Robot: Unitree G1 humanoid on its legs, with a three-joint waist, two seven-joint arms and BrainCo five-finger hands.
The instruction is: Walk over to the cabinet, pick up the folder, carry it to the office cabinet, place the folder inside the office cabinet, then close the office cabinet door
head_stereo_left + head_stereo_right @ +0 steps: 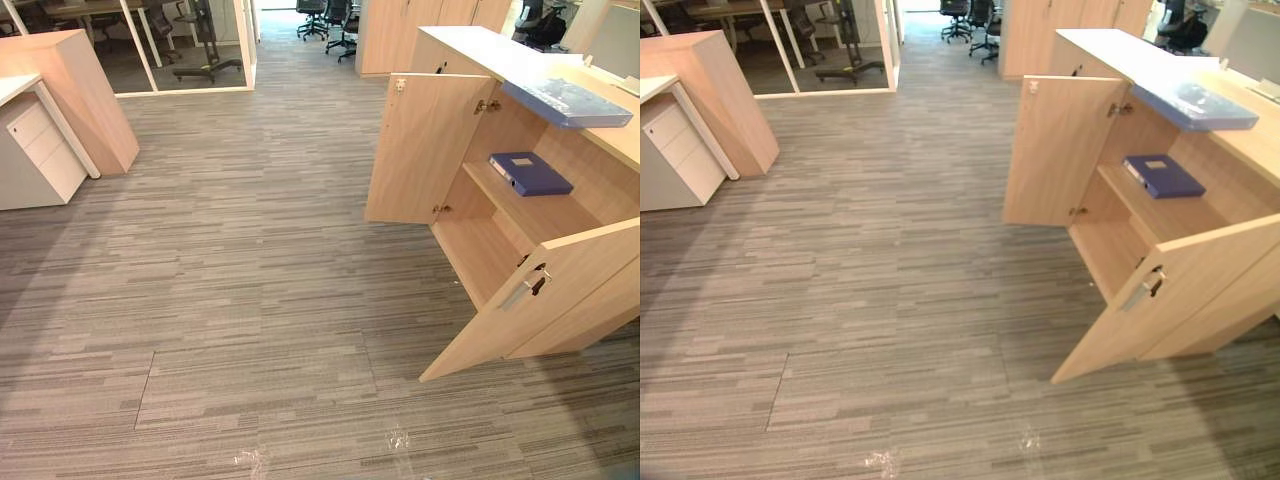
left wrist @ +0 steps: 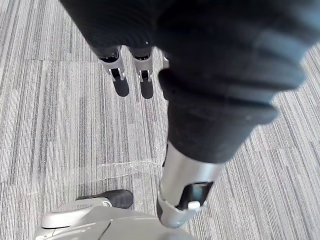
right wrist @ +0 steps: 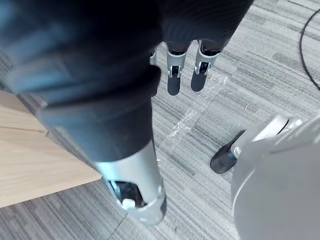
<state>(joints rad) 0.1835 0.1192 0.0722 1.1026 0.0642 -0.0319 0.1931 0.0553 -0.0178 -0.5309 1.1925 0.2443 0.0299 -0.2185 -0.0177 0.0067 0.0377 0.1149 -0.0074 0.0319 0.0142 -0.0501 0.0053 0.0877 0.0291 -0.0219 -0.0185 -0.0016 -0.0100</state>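
Plainly neither hand had hold of anything. The left hand (image 2: 120, 85) hung with its fingers straight, pointing down at the grey carpet (image 2: 60, 125). The right hand (image 3: 173, 80) hung the same way, slack and empty, and close beside it was a pale wooden panel (image 3: 30, 170) that I took for part of the cabinet.

The office cabinet (image 1: 470, 48) stood ahead on the right hand's side, well apart from the left hand, with both doors swung wide. A blue folder (image 1: 530, 173) lay flat on the shelf (image 1: 545, 212) inside. A second, clear-wrapped folder (image 1: 567, 102) lay on the cabinet's top, jutting over the edge.

With a folder on the shelf and the hands free, I judged the placing done and the closing the step in hand. I could not rule out, though, that the one on top was the one to fetch. The next move called for the right hand to get behind the near door (image 1: 560, 290), by its handle (image 1: 525, 288), and push it shut, then the far door (image 1: 420, 150).
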